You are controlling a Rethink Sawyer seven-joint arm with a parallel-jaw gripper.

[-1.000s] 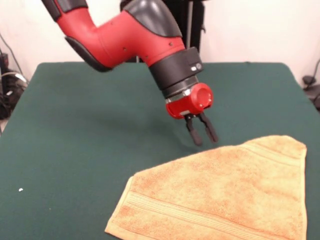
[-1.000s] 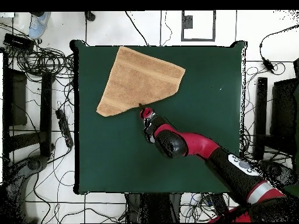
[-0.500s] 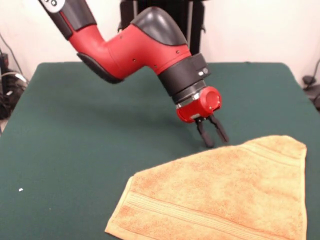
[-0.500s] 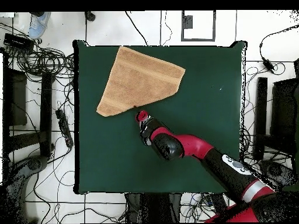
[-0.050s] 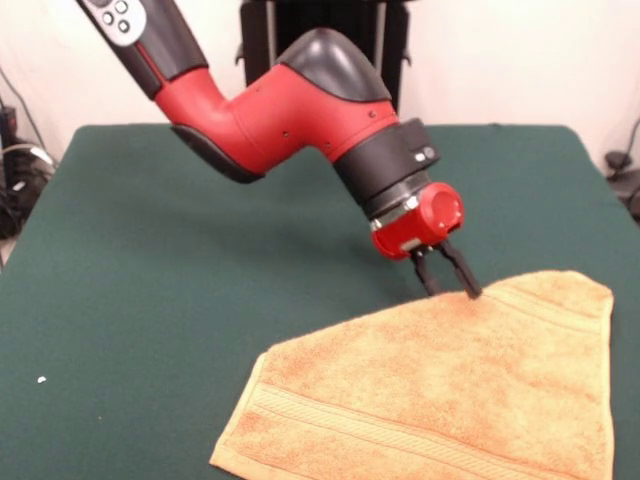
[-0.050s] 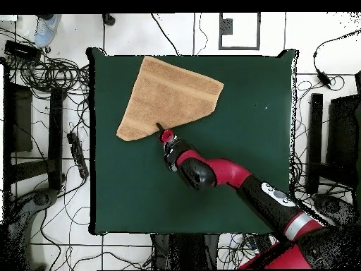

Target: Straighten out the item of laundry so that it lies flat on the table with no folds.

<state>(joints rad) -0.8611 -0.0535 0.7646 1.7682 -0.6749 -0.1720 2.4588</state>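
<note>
At towel [image 5: 440, 385] edge, pincer [image 5: 451, 284] fingers spread.

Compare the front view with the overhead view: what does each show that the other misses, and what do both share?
Front only: the tool open, its tips at the towel's folded edge, and the towel cut off at the picture's bottom. Overhead only: the towel's whole four-sided outline, near one corner of the table, plus floor cables and a shoe. Both: the red arm reaching the towel's edge.
</note>
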